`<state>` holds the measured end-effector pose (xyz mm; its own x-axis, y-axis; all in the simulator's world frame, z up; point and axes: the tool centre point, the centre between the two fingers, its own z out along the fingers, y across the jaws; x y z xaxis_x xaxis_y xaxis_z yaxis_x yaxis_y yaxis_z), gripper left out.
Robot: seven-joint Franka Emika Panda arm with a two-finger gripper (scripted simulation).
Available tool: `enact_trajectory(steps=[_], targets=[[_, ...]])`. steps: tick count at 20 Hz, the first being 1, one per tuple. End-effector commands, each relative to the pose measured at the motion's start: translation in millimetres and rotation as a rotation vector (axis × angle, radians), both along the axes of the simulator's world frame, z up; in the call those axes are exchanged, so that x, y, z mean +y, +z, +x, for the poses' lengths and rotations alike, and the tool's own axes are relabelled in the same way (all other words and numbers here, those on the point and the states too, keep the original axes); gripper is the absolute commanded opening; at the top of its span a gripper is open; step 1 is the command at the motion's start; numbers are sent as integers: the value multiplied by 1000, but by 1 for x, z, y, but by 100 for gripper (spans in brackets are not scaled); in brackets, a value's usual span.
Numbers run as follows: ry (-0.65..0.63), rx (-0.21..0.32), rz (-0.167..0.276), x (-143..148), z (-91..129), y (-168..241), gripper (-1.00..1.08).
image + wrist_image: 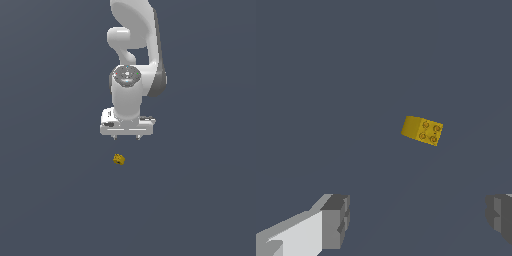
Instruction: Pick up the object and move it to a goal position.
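The object [119, 159] is a tiny yellow-orange lump lying on the dark grey floor, just below the white arm in the exterior view. In the wrist view the object [422, 130] shows as a small yellow block with several dark round marks on one face. My gripper [127, 137] hangs above it, apart from it, pointing down. Its two grey fingertips [336, 221] stand wide apart with nothing between them, so the gripper [416, 220] is open. The object lies ahead of the fingers, not between them.
A plain dark grey floor [60, 200] fills both views. The white arm [132, 60] rises behind the gripper toward the top of the exterior view.
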<state>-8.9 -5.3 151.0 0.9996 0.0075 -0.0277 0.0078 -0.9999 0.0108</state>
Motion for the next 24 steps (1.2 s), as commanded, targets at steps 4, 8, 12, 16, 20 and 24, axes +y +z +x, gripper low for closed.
enact_trajectory(steps=[4,8,12,16,20,24], targets=[[10,-2,3,5,1,3,100],[48,-9,13,22,5,12,100],[62,-11,16,27,6,14,100],[55,-11,15,26,5,14,100],[68,-11,15,26,6,13,100],[101,-11,15,24,7,11,100]])
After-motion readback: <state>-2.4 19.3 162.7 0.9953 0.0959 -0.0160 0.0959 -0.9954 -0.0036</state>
